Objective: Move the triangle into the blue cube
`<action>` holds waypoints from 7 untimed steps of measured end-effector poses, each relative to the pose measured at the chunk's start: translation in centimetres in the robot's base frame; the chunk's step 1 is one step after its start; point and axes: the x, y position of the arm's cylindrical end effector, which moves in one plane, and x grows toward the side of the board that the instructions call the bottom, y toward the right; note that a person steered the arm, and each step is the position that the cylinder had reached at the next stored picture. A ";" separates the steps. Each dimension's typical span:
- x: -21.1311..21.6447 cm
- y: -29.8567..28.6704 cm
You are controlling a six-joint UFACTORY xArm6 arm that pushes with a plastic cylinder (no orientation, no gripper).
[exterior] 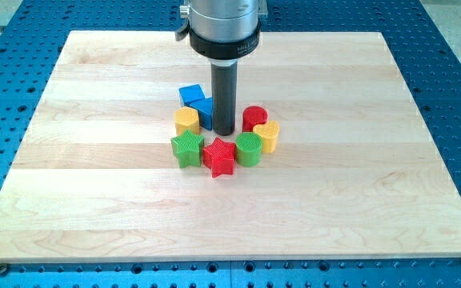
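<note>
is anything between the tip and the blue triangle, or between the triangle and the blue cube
Nothing visible. My tip sits right beside the blue triangle, and the blue cube already touches it at the view's upper left.

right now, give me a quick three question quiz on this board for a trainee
1. True or false: my tip stands just to the view's right of the blue triangle.
2. How many star blocks are on the board?
3. Which block lies nearest the view's top? A green round block, B blue cube, C yellow heart.

Key: 1 true. 2 two, the green star and the red star. 3 B.
</note>
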 end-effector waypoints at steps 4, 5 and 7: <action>-2.9 -15.0; -6.6 -17.1; -8.6 -10.0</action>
